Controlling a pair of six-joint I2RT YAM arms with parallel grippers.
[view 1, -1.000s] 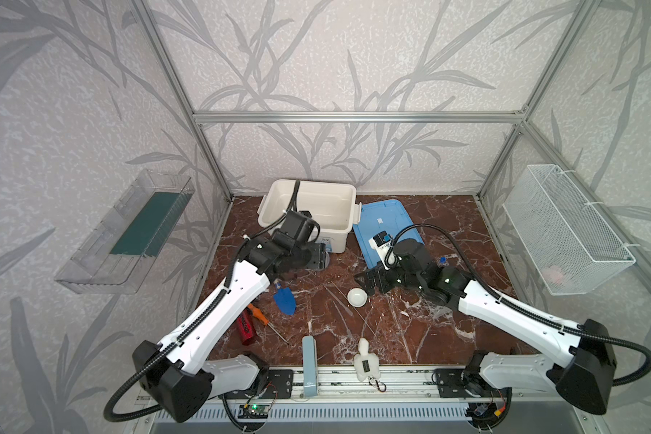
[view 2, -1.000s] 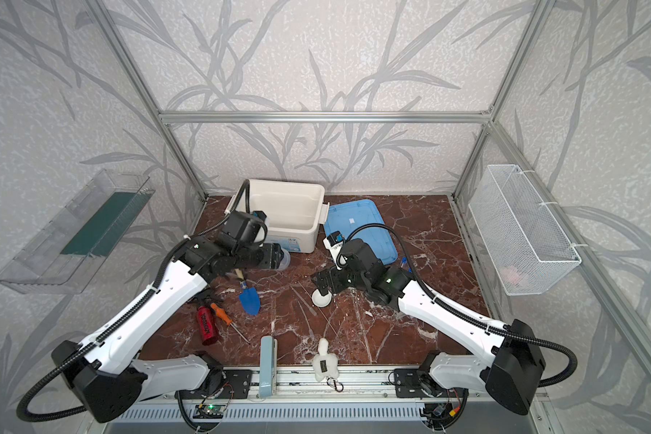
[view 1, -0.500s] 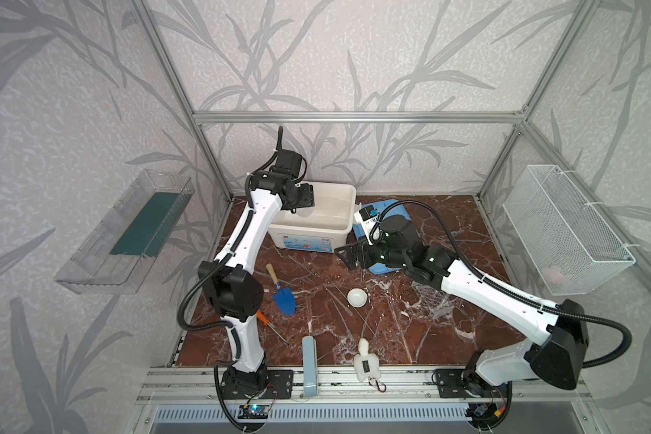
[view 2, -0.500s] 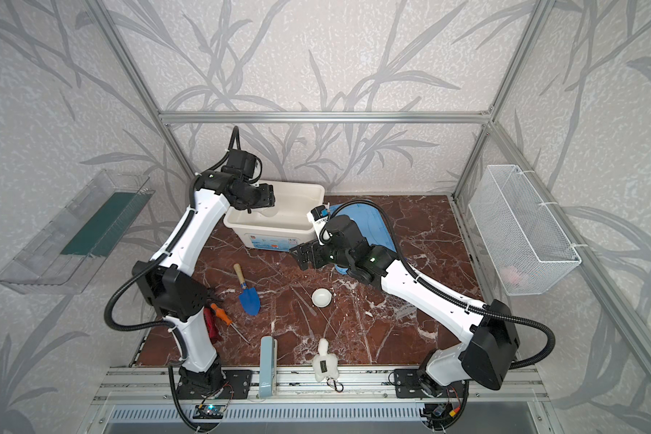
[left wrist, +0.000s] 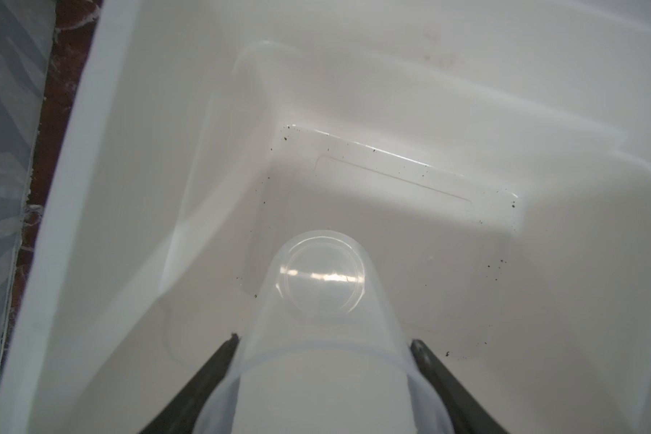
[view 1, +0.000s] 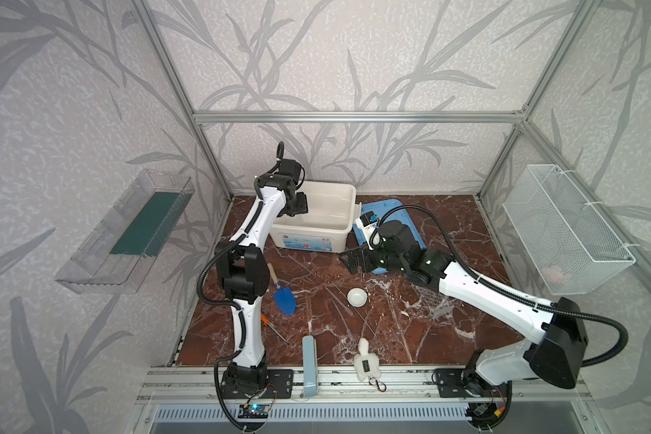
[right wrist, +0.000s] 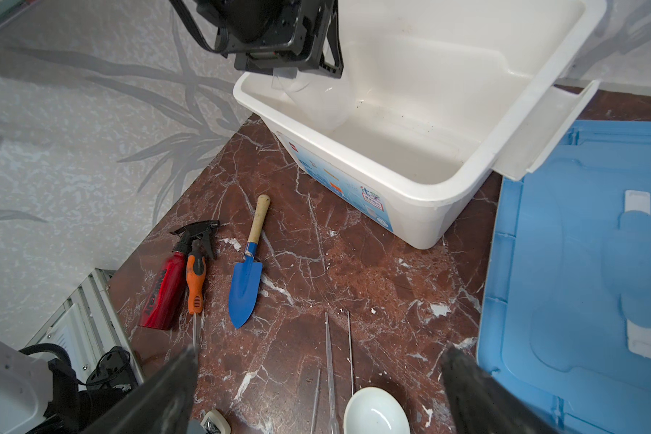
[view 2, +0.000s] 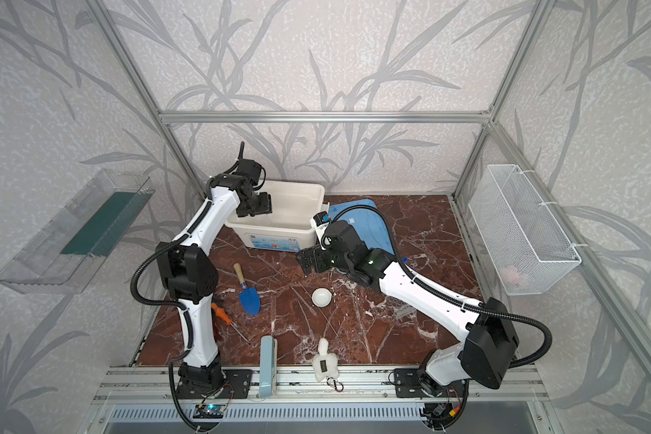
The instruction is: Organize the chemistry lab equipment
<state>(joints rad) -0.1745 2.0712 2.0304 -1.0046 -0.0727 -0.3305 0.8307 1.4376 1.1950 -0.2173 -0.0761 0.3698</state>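
At the table's back edge, toward its left corner, stands the white bin (view 1: 301,240). The left gripper (view 1: 297,204) hangs over the bin's left end, its jaws clamped on the rim end of the clear measuring beaker (left wrist: 324,285). The left wrist view shows the beaker's round base pointing down at the bin floor, which bears scattered dark specks; whether the base touches the floor cannot be told. From the right wrist view the beaker (right wrist: 316,101) dips below the bin's rim, a detail both top views hide behind the gripper. The blue lid (view 1: 388,208) lies flat just right of the bin. The right gripper (view 1: 348,259) hovers above the table by the bin's front right corner, jaws spread wide and holding nothing. Near the table's middle sits the small white round dish (view 1: 357,297), hollow up, with the thin clear rods (right wrist: 329,357) beside it. The clear perforated tube rack (view 1: 435,302) shows partly under the right arm. Only the right wrist view reveals a red spray bottle (right wrist: 162,289) touching the orange-handled screwdriver (right wrist: 196,282), near the blue trowel (right wrist: 245,289). The wire basket (view 1: 564,233) on the right wall holds something pale pink.
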